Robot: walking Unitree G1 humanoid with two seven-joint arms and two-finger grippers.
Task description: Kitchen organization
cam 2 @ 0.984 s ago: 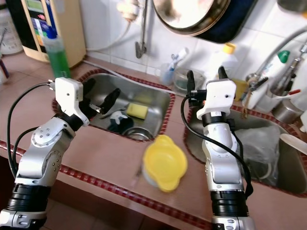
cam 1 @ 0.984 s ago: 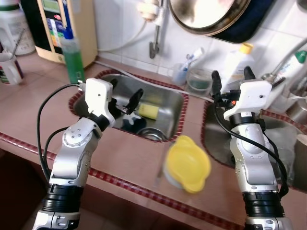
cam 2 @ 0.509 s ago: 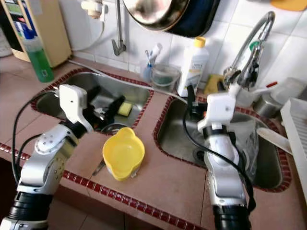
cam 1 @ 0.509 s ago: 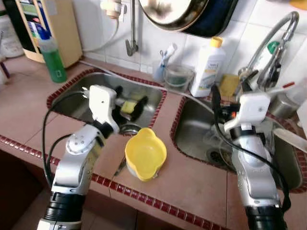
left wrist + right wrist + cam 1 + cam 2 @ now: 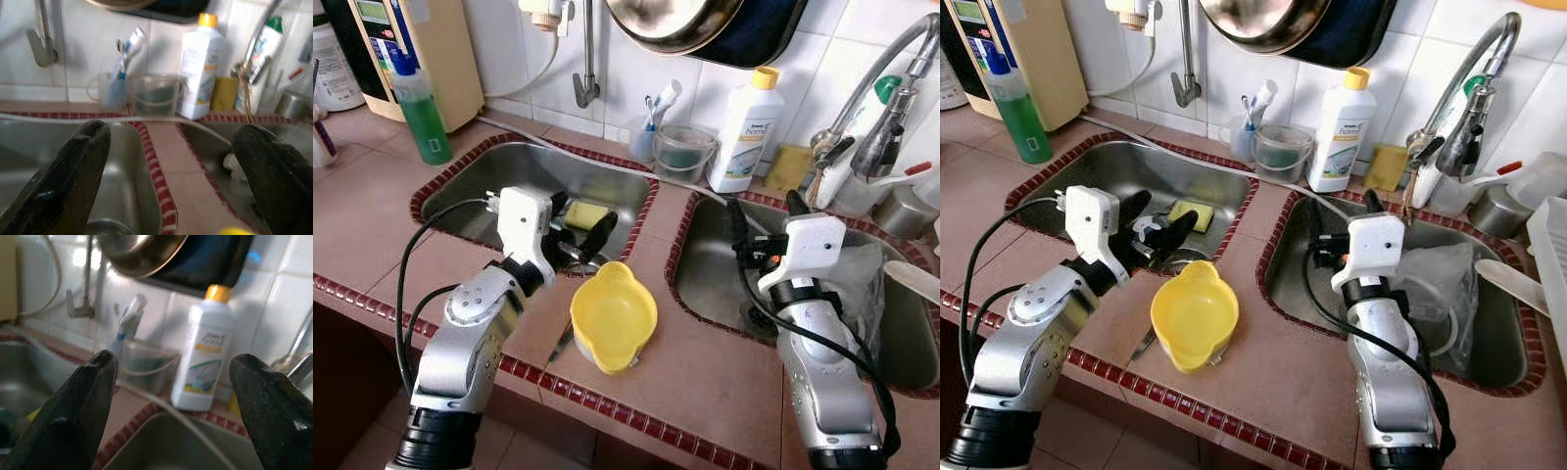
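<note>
A: Left gripper (image 5: 576, 223) spread wide, grasping nothing, above the left sink's (image 5: 470, 196) front rim. Yellow bowl (image 5: 612, 316) sits near the worktop's (image 5: 705, 367) front edge.

B: Right gripper (image 5: 764, 211) also released, over the right sink (image 5: 705, 284); contents there blurred, perhaps plastic.

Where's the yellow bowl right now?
In the left eye view, the yellow bowl sits on the tiled counter strip between the two sinks, near the front edge, just right of the left end effector.
</note>
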